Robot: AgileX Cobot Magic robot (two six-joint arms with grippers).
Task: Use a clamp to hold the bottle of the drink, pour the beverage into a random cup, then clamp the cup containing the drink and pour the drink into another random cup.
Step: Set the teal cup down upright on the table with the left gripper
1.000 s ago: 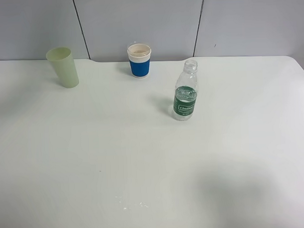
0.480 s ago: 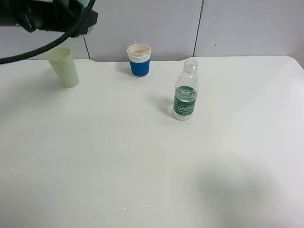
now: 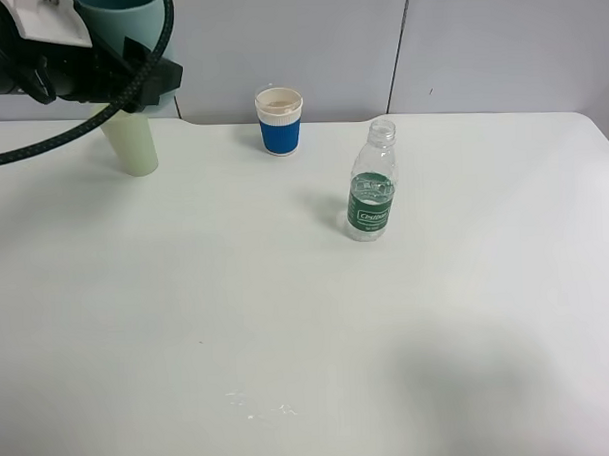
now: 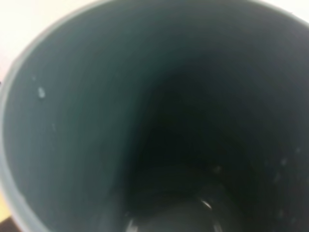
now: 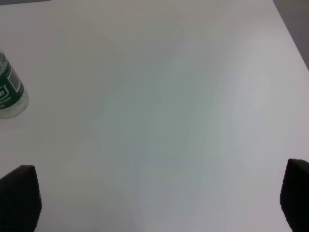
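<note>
An uncapped clear bottle (image 3: 370,191) with a green label and a little water stands right of the table's middle. It also shows at the edge of the right wrist view (image 5: 9,94). A white cup with a blue sleeve (image 3: 279,121) stands at the back. A pale green cup (image 3: 134,146) stands at the back left, its top hidden by my left arm (image 3: 79,71). That arm carries a teal cup (image 3: 120,2), whose dark inside (image 4: 154,121) fills the left wrist view and hides the fingers. My right gripper (image 5: 157,203) is open over bare table.
The white table (image 3: 288,319) runs to a grey panelled wall at the back. A few small white specks (image 3: 256,410) lie near the front edge. A black cable (image 3: 42,147) hangs from the left arm.
My left arm has come into view at the top left with the teal cup. It now covers the top of the pale green cup. The bottle and cups have not moved.
</note>
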